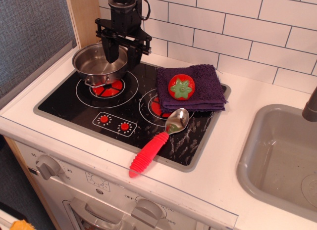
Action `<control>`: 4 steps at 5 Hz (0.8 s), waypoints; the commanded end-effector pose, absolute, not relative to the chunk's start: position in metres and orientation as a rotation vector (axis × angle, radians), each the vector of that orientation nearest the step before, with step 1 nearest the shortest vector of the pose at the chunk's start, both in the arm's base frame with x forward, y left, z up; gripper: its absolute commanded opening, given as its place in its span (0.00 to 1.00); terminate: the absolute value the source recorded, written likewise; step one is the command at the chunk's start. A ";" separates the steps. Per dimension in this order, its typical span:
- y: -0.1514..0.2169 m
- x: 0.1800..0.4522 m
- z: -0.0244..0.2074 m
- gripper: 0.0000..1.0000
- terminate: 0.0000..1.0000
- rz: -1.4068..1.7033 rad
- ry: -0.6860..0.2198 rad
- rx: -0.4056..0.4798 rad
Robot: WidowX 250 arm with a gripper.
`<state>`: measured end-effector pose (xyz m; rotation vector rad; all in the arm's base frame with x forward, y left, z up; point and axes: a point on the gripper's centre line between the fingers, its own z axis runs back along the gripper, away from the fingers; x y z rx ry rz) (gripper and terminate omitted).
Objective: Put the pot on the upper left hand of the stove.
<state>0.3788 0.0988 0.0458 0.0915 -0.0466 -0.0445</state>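
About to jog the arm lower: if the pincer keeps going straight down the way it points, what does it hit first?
Most likely the pot: the pincer points down at its right rim, one finger apparently inside. The stove lies below that. Depth from this single view is uncertain.

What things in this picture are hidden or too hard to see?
1. Whether the end effector grips the pot: its fingertips blend with the shiny rim.
2. The right burner on the stove: mostly covered by the purple cloth.
3. The left burner: partly under the pot.
4. The sink: cut off by the right edge.
5. The oven knob labels: too small to read.
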 end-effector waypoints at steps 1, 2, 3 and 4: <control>0.083 0.366 0.102 1.00 0.00 -0.087 -0.206 0.097; 0.081 0.365 0.102 1.00 0.00 -0.099 -0.205 0.089; 0.082 0.367 0.100 1.00 0.00 -0.163 -0.203 0.045; 0.082 0.367 0.100 1.00 1.00 -0.163 -0.203 0.045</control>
